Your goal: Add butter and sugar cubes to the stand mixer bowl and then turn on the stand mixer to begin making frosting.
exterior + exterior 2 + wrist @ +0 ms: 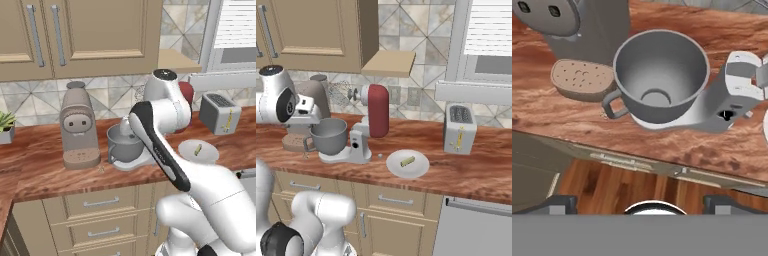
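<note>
Arm: glossy white rounded link shells, dark joint bands, black strip along forearm, black cap on uppermost joint.

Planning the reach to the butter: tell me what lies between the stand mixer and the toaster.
In the right base view, a white plate holding a small yellowish stick lies between the stand mixer and toaster, with a small whitish cube beside the mixer's base; otherwise bare wooden counter.

We see the grey stand mixer bowl upright and empty on the stand mixer, whose dark red head is tilted up.
</note>
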Robot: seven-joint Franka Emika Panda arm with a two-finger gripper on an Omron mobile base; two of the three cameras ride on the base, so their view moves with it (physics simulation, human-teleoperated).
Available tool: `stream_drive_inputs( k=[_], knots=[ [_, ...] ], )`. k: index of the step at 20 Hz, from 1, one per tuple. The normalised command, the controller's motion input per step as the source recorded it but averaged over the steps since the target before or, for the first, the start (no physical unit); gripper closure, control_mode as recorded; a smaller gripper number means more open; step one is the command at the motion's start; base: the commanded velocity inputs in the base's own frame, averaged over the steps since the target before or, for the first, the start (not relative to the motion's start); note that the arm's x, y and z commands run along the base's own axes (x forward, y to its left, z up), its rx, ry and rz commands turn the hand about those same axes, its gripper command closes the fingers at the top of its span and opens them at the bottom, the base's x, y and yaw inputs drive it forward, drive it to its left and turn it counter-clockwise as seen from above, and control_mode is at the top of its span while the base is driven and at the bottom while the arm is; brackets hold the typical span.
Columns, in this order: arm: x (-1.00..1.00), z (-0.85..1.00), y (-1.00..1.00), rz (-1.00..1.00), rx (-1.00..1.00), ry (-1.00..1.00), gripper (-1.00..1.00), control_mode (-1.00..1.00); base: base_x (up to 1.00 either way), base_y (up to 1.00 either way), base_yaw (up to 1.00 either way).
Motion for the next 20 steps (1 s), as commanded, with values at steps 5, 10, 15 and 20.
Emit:
stream_drive_inputs(
  k=[5, 10, 15, 20],
  knots=[
    [-0.28, -0.06, 0.82, -0.02, -0.02, -0.20, -1.00, -1.00, 0.00, 0.00, 0.00],
    [-0.37, -0.13, 0.66, -0.15, -0.04, -0.37, -1.00, -1.00, 0.00, 0.00, 0.00],
    [-0.18, -0.18, 0.41, -0.25, -0.02, -0.27, -1.00, -1.00, 0.00, 0.00, 0.00],
    [0.00, -0.09, 0.10, -0.28, 0.01, -0.05, -1.00, -1.00, 0.00, 0.00, 0.00]
  ],
)
